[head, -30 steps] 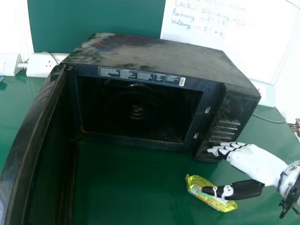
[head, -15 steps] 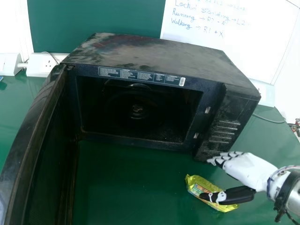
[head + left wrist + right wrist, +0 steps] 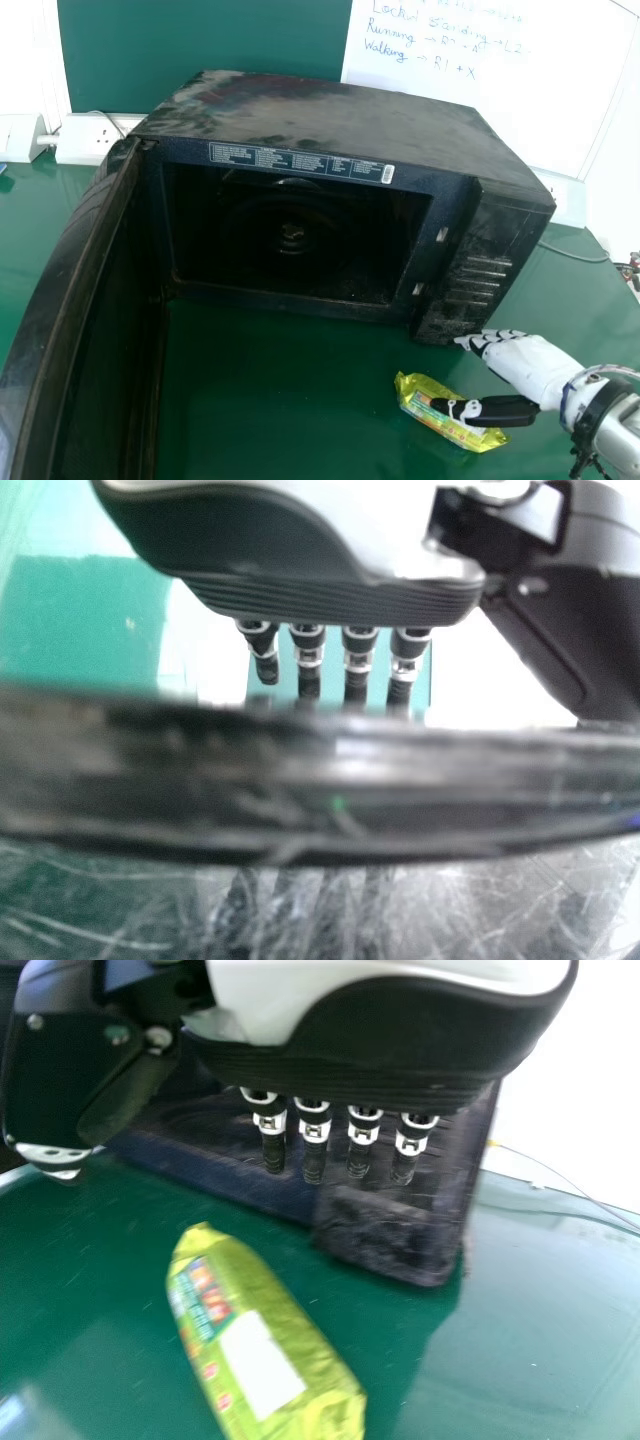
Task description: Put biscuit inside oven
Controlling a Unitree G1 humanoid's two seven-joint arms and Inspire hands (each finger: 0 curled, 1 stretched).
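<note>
At the left, the door (image 3: 75,320) stands wide, presumably to free the oven's (image 3: 330,120) mouth; the left hand (image 3: 330,600) is near its edge, fingers straight. Rightward, the biscuit (image 3: 455,428) lies on the table (image 3: 280,400), probably awaiting a grasp; the right hand (image 3: 530,365) slants over it, open, fingers pointing ovenward, thumb apart.

The robot's right hand (image 3: 528,366) has shifted in the head view from overlapping the lower part of the microwave's control panel (image 3: 488,240) to the panel's bottom corner, a little nearer the robot. Its thumb (image 3: 505,411) dips toward the robot over the biscuit packet (image 3: 416,386), then comes back up, while more of the right forearm (image 3: 617,436) now shows at the view's right side.
</note>
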